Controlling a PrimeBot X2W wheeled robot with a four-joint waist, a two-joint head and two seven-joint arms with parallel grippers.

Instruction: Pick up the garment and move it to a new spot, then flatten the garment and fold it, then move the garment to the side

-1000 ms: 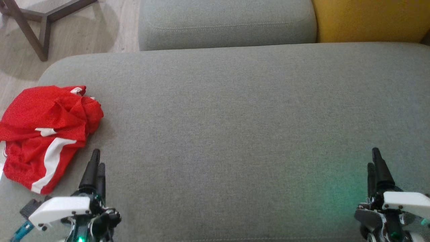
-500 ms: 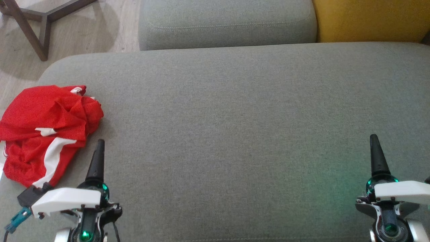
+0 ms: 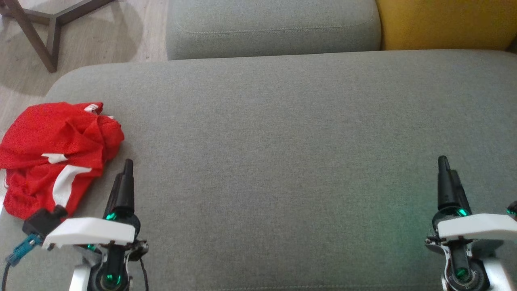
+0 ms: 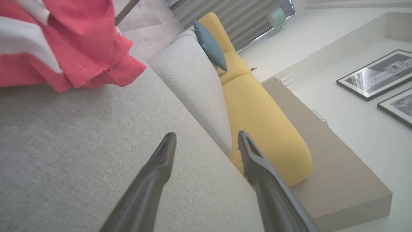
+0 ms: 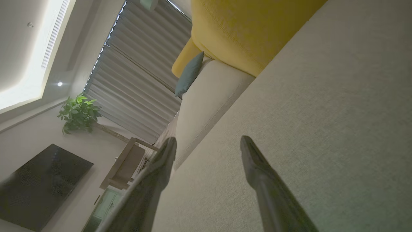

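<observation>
- Garment [image 3: 56, 157]: red mesh cloth with white stripes, crumpled in a heap at the left end of the grey seat cushion [image 3: 274, 141]. Its outer side reaches the cushion's left edge.
- Seat cushion: broad and grey, running across the whole head view under both arms.
- Back cushion [image 3: 274, 28]: also grey, lying beyond the seat, with a yellow cushion [image 3: 444, 24] touching its right side.
- Wooden floor [image 3: 101, 40]: pale boards at the far left, where a dark table leg [image 3: 40, 36] stands.
- Left gripper [image 3: 126, 169]: over the seat just right of the garment's near corner. Its fingers are clear of the cloth, spread wide and holding nothing.
- Right gripper [image 3: 446, 165]: near the seat's right end, well apart from the garment. Its fingers are also spread wide and empty.
</observation>
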